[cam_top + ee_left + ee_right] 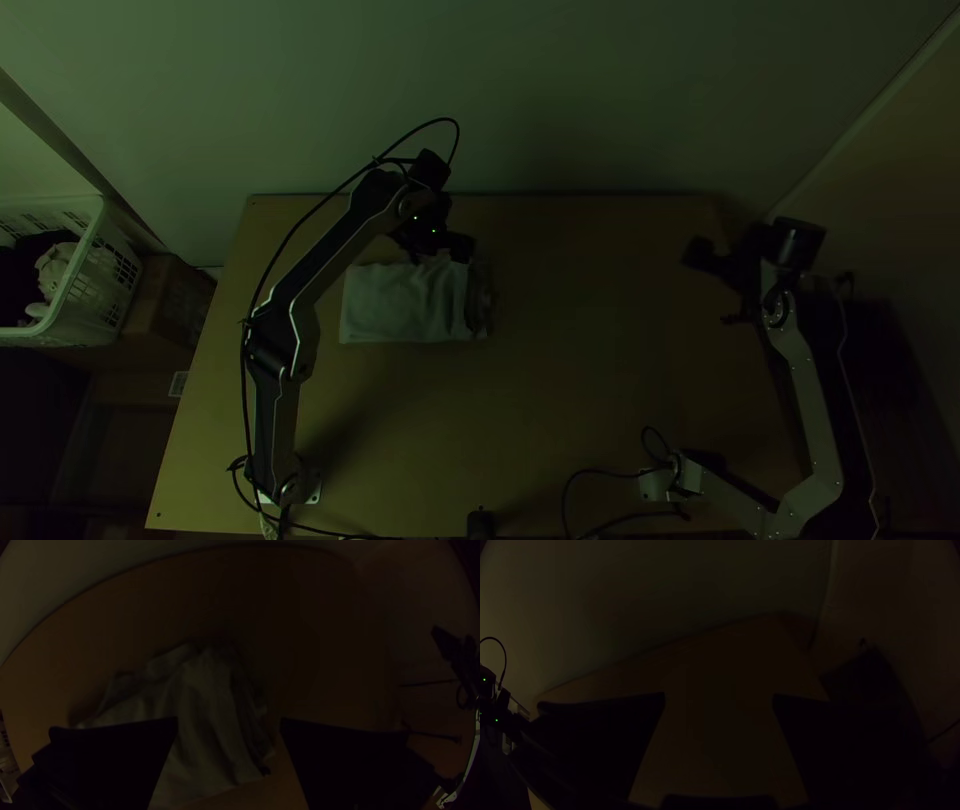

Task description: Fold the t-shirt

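My left claw (436,254) is spread wide over the far edge of the t-shirt (400,305), gripping nothing; I can't tell whether it touches the cloth. The shirt lies folded in a compact bundle on the desk (560,400), on the near side of that claw, its rumpled right end too dark to make out layers. My right claw (714,286), well apart to the right, is wide open and empty. Far left of my left claw, the view's edge cuts off a basket (112,262); a small pale patch (178,384) near it is unreadable.
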